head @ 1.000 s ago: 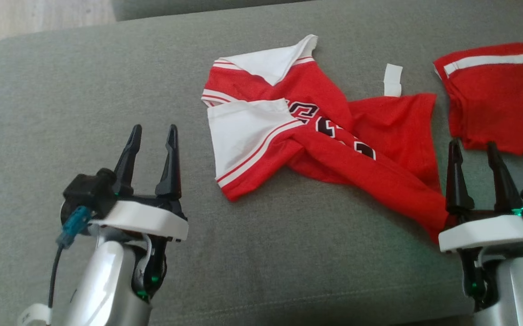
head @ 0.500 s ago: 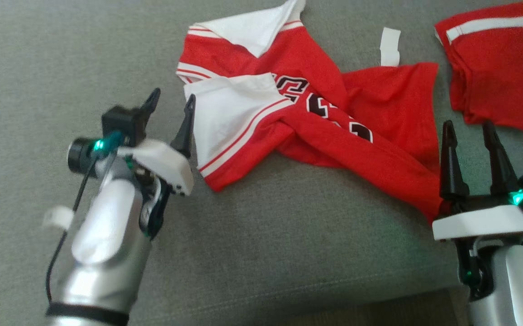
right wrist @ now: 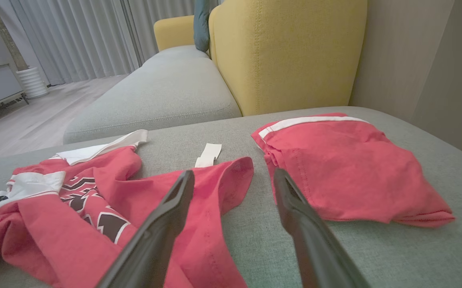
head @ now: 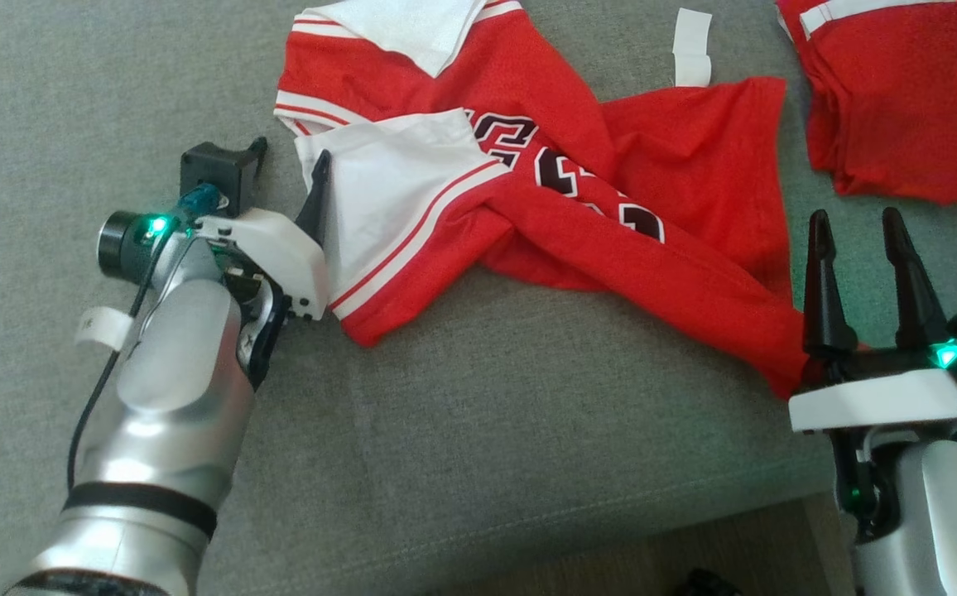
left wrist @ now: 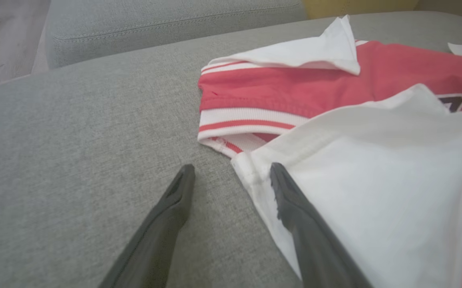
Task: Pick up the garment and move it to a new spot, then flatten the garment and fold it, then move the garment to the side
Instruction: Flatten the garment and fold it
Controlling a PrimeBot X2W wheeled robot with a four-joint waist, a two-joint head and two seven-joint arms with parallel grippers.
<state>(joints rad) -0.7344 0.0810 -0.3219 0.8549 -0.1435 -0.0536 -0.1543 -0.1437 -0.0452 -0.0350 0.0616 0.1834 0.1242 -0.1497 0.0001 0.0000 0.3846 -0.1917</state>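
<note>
Left arm reaches toward 1 o'clock in the head view, forearm raised off the grey sofa cushion (head: 487,455). The left gripper (head: 290,151) has its fingers spread and pinches nothing. In its wrist view one finger (left wrist: 175,208) is over bare cushion and the other over the hem of the red-and-white jersey (head: 578,240), at the white sleeve corner; contact cannot be confirmed. The right gripper (head: 854,217), at 4 o'clock, points to 12 with fingers released and empty. The jersey's red tail ends against its base. The jersey lies crumpled across the cushion from 11 to 4 o'clock, cut off at the top edge. Folded red shorts (head: 892,108) at 2 o'clock are also cropped. A white strip (head: 691,47) lies at 1 o'clock. The jersey's dark, white-edged chest lettering is half buried under a twisted fold and unreadable.
</note>
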